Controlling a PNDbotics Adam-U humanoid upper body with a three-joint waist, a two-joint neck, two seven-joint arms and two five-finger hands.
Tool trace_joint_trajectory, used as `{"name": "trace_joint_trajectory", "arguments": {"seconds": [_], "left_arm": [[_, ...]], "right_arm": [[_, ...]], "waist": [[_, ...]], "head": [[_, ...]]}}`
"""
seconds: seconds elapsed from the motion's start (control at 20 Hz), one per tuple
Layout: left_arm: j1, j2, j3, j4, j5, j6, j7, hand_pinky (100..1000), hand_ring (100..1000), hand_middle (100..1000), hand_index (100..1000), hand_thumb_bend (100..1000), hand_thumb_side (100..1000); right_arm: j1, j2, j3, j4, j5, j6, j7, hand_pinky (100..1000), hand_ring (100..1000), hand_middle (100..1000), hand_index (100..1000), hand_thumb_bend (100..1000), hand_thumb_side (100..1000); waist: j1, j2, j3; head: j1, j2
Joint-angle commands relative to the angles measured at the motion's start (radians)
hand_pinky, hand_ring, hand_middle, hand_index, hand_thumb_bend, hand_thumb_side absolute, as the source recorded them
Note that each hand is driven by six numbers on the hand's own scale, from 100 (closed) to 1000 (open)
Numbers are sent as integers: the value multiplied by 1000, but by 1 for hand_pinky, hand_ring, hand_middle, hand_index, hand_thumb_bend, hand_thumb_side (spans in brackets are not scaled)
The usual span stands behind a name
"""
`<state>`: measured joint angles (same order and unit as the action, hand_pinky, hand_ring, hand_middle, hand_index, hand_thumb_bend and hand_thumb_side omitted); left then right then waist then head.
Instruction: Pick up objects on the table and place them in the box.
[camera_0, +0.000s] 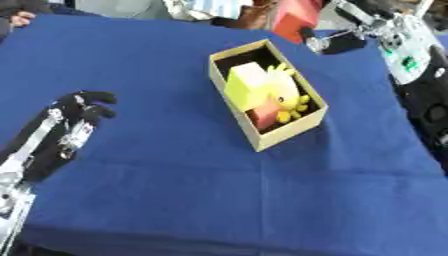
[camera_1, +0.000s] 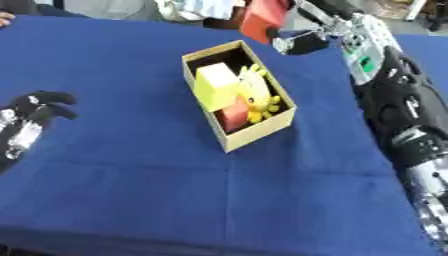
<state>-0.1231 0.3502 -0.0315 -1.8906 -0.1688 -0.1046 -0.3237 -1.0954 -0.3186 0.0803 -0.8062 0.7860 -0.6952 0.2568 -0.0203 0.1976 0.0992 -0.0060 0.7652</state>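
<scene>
An open cardboard box stands askew in the middle of the blue table. Inside it lie a yellow block, a red block and a yellow plush toy. My right arm runs up the right side, and my right hand is at the table's far edge, beyond the box. Its fingers are curled at the lower corner of a second, big red block that is held above the far edge. My left hand rests at the lower left, fingers relaxed and holding nothing.
A blue cloth covers the table. Cluttered things and a person's hand show past the far edge. My right forearm lies along the right side of the table.
</scene>
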Motion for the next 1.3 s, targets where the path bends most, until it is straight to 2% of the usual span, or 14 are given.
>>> {"name": "trace_joint_trajectory", "arguments": {"seconds": [0.05, 0.35, 0.65, 0.95, 1.0, 1.05, 1.1, 1.3], "left_arm": [[-9, 12, 2, -10, 7, -2, -4, 854, 705, 750, 845, 100, 833], [-14, 11, 0, -10, 10, -3, -7, 854, 704, 750, 845, 100, 830], [-16, 10, -1, -10, 11, -3, -9, 853, 703, 750, 845, 100, 830], [-17, 10, -2, -10, 11, -4, -10, 853, 702, 750, 845, 100, 829], [-16, 9, -2, -10, 11, -4, -11, 854, 702, 751, 845, 100, 829], [-16, 9, -2, -10, 11, -5, -11, 854, 702, 751, 845, 100, 829], [-16, 9, -2, -10, 11, -5, -12, 853, 702, 751, 845, 100, 830], [-14, 9, -1, -10, 11, -5, -12, 854, 702, 751, 845, 100, 832]], "right_arm": [[-33, 14, 14, -30, -16, -12, 57, 720, 605, 550, 985, 100, 198], [-34, 65, 26, -17, 7, -19, 104, 722, 614, 574, 989, 100, 198], [-27, 98, 35, -7, 47, -32, 110, 729, 633, 611, 1000, 100, 198], [-19, 117, 60, -26, 158, -62, 109, 793, 792, 794, 1000, 100, 196], [-18, 120, 65, -29, 185, -67, 113, 818, 846, 847, 1000, 100, 204], [-16, 122, 68, -30, 211, -71, 116, 818, 846, 847, 1000, 100, 204], [-16, 124, 71, -33, 240, -76, 119, 841, 896, 892, 1000, 100, 220], [-13, 126, 72, -34, 346, -83, 118, 874, 963, 963, 1000, 100, 248]], "waist": [[-5, -12, 3], [-2, -12, 10], [0, -11, 13], [5, -10, 12], [5, -10, 11], [6, -9, 10], [6, -9, 10], [7, -9, 9]], "head": [[-8, 5], [-17, 5], [-22, 5], [-25, 5], [-26, 5], [-27, 5], [-27, 5], [-30, 5]]}}
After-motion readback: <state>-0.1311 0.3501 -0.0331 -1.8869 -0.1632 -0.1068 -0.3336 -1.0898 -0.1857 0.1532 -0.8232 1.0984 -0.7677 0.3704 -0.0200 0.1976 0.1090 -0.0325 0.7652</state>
